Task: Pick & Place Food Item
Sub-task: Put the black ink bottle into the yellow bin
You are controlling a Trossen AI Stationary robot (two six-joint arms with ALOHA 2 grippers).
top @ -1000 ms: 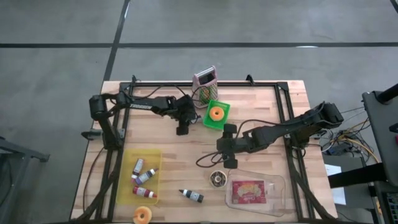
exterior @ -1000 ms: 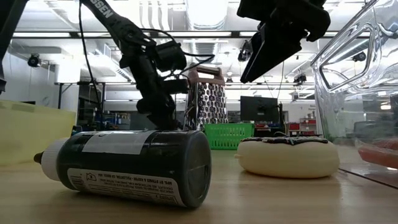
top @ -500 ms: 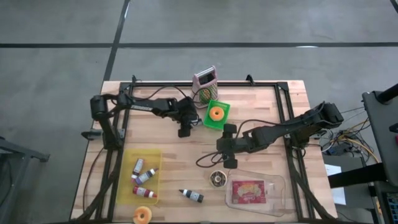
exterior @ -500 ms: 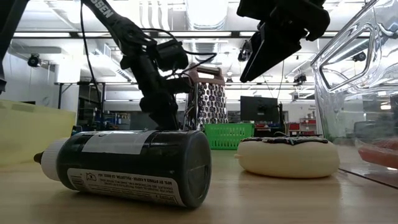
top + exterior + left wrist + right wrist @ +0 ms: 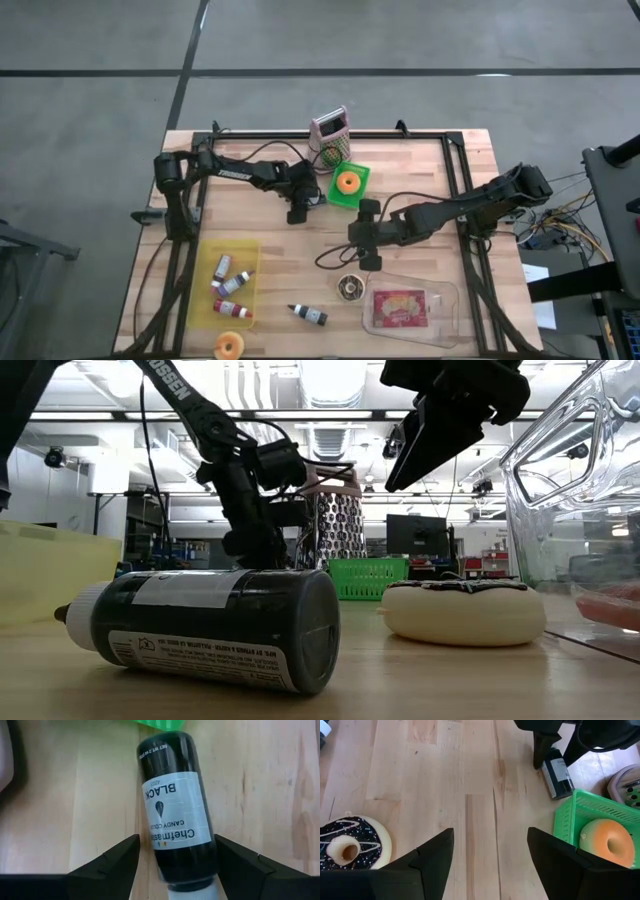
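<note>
counter (image 5: pixel 420 165): butcher-block top carrying everything; both arms reach in toward the middle.
right arm: waits mid-counter, right gripper (image 5: pixel 362 232) hanging above the wood, fingers spread wide, nothing between them; chocolate donut (image 5: pixel 347 845) lies near it, well away from the bottle.
left arm: clearly the farther one; left gripper (image 5: pixel 297 207) sits down at the counter right over the black bottle.
green basket (image 5: pixel 347 186): just beside the left gripper, toward the far edge; holds an orange donut (image 5: pixel 348 183).
black bottle (image 5: pixel 177 810): black candy-colour bottle, lying flat on the wood, one end touching or almost touching the green basket's rim.
key relation: the bottle's long axis runs straight out along the left gripper's reach, slightly skewed; the body lies between the two fingers (image 5: pixel 107 865), so closing would pinch across its width, not its length.
left finger state: spread open, one each side of the bottle with wood showing in the gaps; not clamped, nothing held.
judgement: looks like either a just-set-down or a pre-grasp pose; can't tell which. The round body may roll if pinched off-centre.
</note>
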